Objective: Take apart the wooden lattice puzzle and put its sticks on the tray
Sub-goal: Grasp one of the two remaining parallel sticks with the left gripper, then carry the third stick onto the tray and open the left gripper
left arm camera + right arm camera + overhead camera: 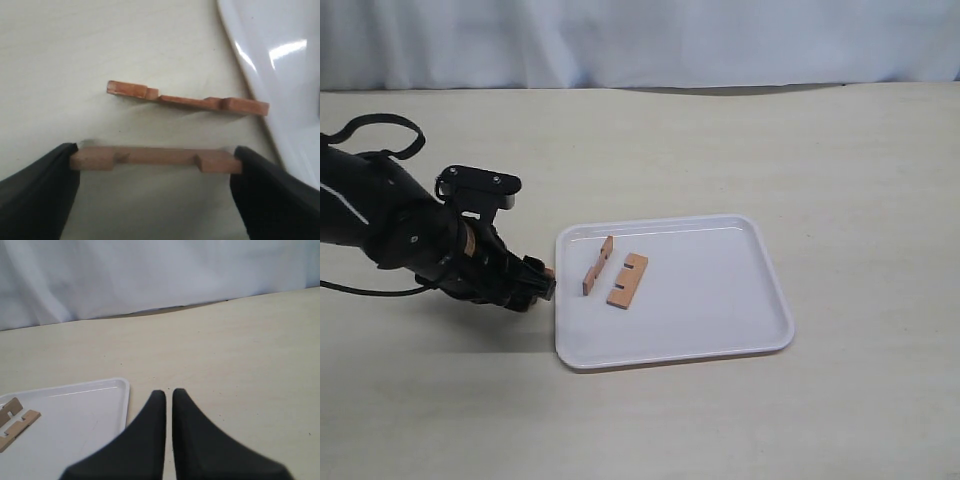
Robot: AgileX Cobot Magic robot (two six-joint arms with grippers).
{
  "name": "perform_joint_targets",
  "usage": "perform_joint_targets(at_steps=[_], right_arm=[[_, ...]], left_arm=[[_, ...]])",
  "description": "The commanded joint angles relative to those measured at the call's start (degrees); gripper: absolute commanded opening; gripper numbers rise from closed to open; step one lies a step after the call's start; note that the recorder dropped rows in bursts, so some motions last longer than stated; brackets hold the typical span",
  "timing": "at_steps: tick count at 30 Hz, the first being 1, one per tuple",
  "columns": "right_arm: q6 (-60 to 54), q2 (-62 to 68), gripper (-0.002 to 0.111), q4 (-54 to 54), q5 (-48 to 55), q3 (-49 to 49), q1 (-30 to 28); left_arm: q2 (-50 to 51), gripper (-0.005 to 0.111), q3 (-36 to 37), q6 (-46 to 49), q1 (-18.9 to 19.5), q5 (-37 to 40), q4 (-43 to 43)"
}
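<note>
Handling guess: light, stiff, slick wood; end pinch fine. Left gripper (155, 162) jaws clamped endwise on one stick (150, 158) beside tray (720, 320); second stick (185, 99) loose on table (75, 45), two sticks (627, 280) in tray. Right gripper (169, 391) jaws shut, empty.

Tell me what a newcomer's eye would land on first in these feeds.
The left gripper stands out first, its fingers closed on the ends of a held stick just off the tray's left rim in the exterior view. A loose stick lies on the table beside it. On the tray, two sticks lie side by side near that rim, and the right gripper is shut over the table nearby.
</note>
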Motion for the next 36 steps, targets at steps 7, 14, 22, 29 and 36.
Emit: perform_joint_targets(at_steps=[7,14,22,29,36], right_arm=[[0.04,0.45,0.005,-0.06,-0.72,0.2,-0.25],[0.04,0.45,0.005,-0.06,-0.72,0.2,-0.25],[0.04,0.45,0.005,-0.06,-0.72,0.2,-0.25],[0.04,0.45,0.005,-0.06,-0.72,0.2,-0.25],[0.04,0.45,0.005,-0.06,-0.72,0.2,-0.25]], left_arm=[[-16.06,0.0,-0.23,1.4,-1.97,5.7,-0.58],[-12.01,0.0,-6.81,1.27,-12.02,1.03,-1.96],[8.87,0.0,-25.9,1.16,-21.27,7.5,-3.11],[10.55,0.052,-28.55,1.16,-21.77,12.27,0.19],[4.37,0.091,-28.93,1.31,-21.77,14.99,0.57]])
